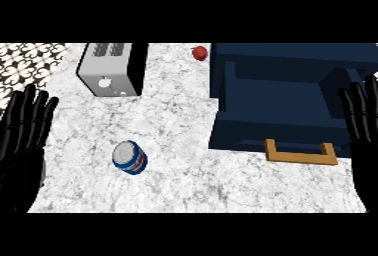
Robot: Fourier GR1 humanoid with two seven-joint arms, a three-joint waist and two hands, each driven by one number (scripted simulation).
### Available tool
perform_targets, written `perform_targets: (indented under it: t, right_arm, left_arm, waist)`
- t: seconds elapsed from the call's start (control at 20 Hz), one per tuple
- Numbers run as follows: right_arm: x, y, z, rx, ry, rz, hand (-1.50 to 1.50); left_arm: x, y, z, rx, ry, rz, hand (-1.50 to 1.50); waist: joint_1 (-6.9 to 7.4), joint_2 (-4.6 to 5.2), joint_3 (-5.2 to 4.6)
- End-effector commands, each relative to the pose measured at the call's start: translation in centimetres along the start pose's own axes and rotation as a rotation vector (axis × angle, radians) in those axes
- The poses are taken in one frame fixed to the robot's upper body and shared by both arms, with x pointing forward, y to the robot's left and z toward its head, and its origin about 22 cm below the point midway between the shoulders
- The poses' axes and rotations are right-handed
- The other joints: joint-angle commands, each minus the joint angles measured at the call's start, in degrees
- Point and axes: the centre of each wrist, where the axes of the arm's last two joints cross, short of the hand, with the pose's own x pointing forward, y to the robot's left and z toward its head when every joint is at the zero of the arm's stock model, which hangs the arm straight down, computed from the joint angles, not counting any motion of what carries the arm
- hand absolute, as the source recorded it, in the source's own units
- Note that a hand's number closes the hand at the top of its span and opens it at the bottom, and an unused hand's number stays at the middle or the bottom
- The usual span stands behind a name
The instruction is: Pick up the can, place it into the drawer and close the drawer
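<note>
Both hands were spread and holding nothing, the left hand (23, 131) and right hand (362, 116) resting at opposite edges. The can (129, 157) stood untouched on the tabletop (184, 185), left of the drawer (277, 107), which sat open, presumably to receive it.

Bare counter (192, 185) surrounds the can (130, 157); my path to the open drawer (277, 107) is unobstructed; toaster (112, 69) stands well back.
</note>
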Motion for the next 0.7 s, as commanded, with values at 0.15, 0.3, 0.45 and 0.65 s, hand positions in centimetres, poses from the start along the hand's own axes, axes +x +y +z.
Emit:
perform_targets:
  t: [0.15,0.3,0.45,0.65]
  right_arm:
    - [0.4,-0.2,-0.4,0.024,-0.039,0.005,-1.5]
    - [-2.6,-0.4,0.7,-0.07,0.263,0.011,-1.5]
    - [-1.5,-1.3,1.7,-0.074,0.321,0.017,-1.5]
    - [-1.4,-0.8,2.5,-0.079,0.32,0.032,-1.5]
  left_arm:
    - [1.1,-3.4,0.1,-0.215,-0.101,0.156,-1.5]
    - [-1.2,-3.4,1.9,-0.258,0.223,0.09,-1.5]
    - [0.7,-3.9,2.3,-0.252,0.276,0.086,-1.5]
    - [2.8,-2.7,3.0,-0.278,0.296,0.087,-1.5]
  waist:
    - [-3.74,0.79,1.08]
    - [-3.64,1.38,1.17]
    - [-3.72,0.76,1.15]
    - [-3.35,0.81,1.09]
